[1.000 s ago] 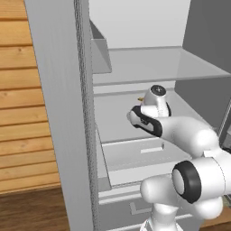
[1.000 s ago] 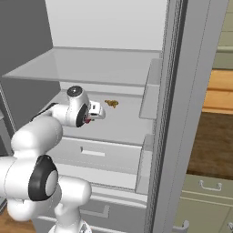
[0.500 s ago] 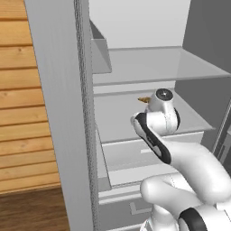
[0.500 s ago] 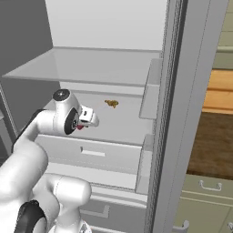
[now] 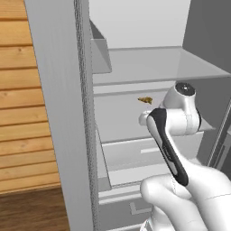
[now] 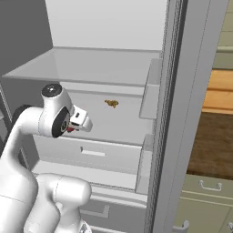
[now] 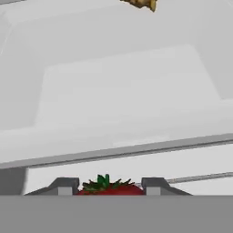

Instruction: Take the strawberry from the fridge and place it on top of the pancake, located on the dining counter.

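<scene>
The strawberry (image 7: 109,186), red with a green leafy cap, sits between my two dark fingertips (image 7: 63,185) at the bottom of the hand view. My gripper (image 7: 109,188) is shut on it. From the right base view, the gripper (image 6: 73,128) hangs in front of the open fridge (image 6: 91,63), level with its middle shelf, and a sliver of red shows under the hand. In the left base view my white forearm covers the hand, in front of the fridge (image 5: 58,113). The pancake and the dining counter are out of view.
A small yellowish-brown scrap (image 6: 111,103) lies on the middle shelf behind the gripper, and it also appears as the scrap (image 5: 145,100) and the scrap (image 7: 141,3). A drawer front (image 6: 93,152) is below. Door bins (image 6: 150,91) flank the right; a wooden wall (image 5: 22,113) stands left.
The arm has folded back toward the base, drawing the hand and the strawberry a little out from the shelf and lower. The jaws stayed shut on it.
</scene>
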